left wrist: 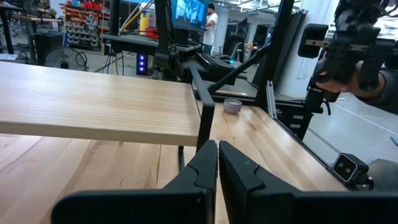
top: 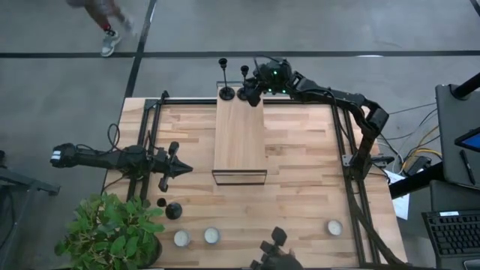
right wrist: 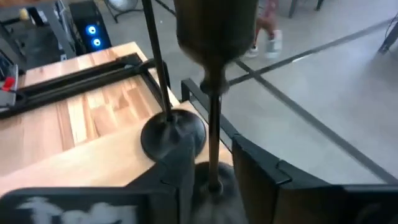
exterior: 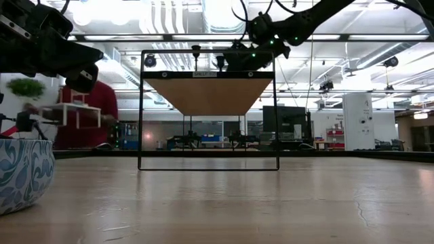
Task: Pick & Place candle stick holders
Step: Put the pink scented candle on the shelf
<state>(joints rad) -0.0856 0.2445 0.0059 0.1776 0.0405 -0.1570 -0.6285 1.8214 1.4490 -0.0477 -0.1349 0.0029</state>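
Shelf-end right claw (top: pixel 251 94) releases holder (top: pixel 246 84).

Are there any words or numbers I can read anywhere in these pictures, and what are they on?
No readable text anywhere.
White smudge on the right end effector: too blurred to read; it is releasing the second thin black candle stick holder.
Bright blue screen in the room behind: no legible words.
Blue-and-white patterned pot: swirls only, no letters.
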